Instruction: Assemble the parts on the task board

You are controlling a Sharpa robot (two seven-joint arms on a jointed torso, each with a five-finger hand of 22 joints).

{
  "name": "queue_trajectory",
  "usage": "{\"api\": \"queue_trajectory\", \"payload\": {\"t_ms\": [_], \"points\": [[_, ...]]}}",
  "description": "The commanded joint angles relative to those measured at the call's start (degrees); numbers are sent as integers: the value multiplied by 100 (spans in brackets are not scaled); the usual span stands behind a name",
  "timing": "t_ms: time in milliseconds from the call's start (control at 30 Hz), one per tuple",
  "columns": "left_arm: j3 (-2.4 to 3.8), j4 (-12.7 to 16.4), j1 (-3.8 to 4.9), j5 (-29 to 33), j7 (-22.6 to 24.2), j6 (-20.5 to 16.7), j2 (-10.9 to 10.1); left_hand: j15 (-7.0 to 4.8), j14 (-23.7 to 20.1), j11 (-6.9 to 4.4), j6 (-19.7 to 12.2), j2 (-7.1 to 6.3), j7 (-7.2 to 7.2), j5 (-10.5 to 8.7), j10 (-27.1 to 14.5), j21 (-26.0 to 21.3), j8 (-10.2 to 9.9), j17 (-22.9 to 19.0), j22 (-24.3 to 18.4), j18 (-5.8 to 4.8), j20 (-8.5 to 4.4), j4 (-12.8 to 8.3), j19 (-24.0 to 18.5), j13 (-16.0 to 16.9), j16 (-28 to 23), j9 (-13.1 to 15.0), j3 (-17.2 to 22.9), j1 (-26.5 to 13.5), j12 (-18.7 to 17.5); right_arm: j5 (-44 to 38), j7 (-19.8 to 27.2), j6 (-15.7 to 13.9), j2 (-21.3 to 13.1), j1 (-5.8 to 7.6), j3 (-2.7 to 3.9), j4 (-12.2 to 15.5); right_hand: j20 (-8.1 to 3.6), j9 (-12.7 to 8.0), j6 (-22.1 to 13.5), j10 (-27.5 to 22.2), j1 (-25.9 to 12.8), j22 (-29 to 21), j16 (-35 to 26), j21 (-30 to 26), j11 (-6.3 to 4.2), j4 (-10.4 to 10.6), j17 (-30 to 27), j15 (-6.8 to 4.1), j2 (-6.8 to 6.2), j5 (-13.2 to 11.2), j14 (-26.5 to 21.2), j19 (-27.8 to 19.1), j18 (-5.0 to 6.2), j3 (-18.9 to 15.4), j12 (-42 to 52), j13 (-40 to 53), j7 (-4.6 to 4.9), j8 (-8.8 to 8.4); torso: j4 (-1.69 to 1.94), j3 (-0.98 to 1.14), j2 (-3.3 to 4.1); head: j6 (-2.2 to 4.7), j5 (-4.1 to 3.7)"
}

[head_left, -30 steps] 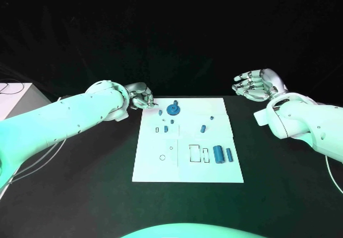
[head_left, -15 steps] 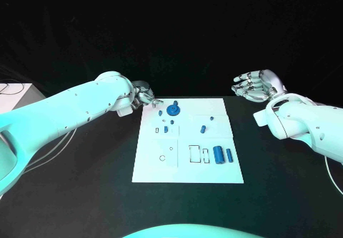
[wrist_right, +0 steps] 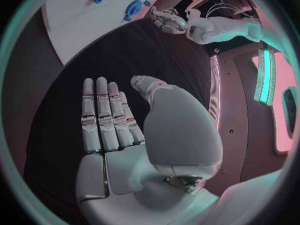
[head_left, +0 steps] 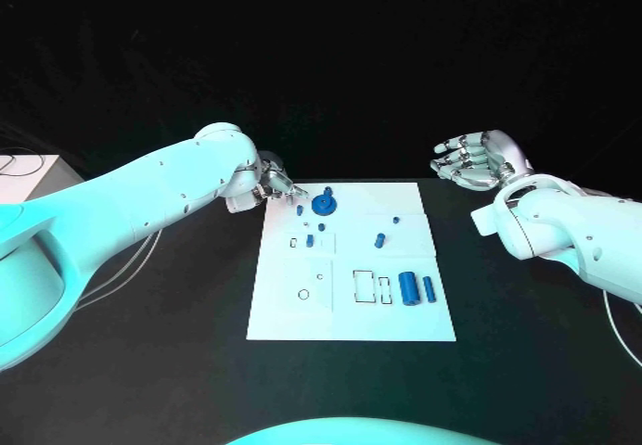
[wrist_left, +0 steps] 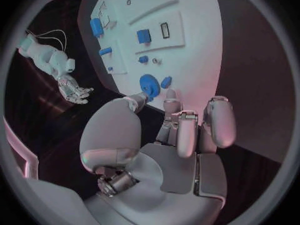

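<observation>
Nearest the robot, at the board's 5 o'clock corner, a stubby blue block [head_left: 408,288] and a slimmer blue bar [head_left: 430,287] lie side by side, long axes running 12 to 6, just beside two empty rectangular outlines. Farther up the white task board [head_left: 288,320], a few small blue parts sit near the middle, one short peg [head_left: 380,242] lying slightly tilted. At the far edge, around 11 o'clock on the board, stands the round blue knob-like part [head_left: 326,203], with a small blue piece [wrist_left: 166,82] just beside it. The left hand [head_left: 272,180] hovers at that far corner, its fingers [wrist_left: 172,99] loosely curled and apart, holding nothing; the knob lies toward 3 o'clock from the fingertips, near but apart. This hand is clearly the nearer one. The right hand [head_left: 478,159] hangs over the black table [head_left: 160,371] off the board's far right corner, palm open, fingers straight and together, empty. The board lies flat, with free room around the knob.
</observation>
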Motion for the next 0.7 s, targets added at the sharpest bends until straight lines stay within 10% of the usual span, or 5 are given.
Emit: {"api": "queue_trajectory", "payload": {"t_ms": [33,700], "points": [[0,-38,22,103,-136,296,46,62,375,52,-73,8,17,5,4,21,-52,990,815,-84,21,-27,44,26,21,-10,28,76,17,-11,36,77,9,-4,1,-6,12,-7,45,33,-56,-5,-24,-3,12,-48,-9,13,1,30,46,-15,64,1,1,-5,13,-29,9,2,-8,-2,-7],[-145,-231,37,-311,67,49,207,117,272,108,-314,-179,74,1,-252,-193,-211,804,726,-29,81,-15,-116,-168,-34,-46,-31,318,-103,-11,48,85,55,-5,1,-8,12,-7,45,33,-56,-5,-24,-3,12,-48,-9,13,1,30,46,-15,64,1,1,-5,13,-29,8,-2,1,-33,23]]}}
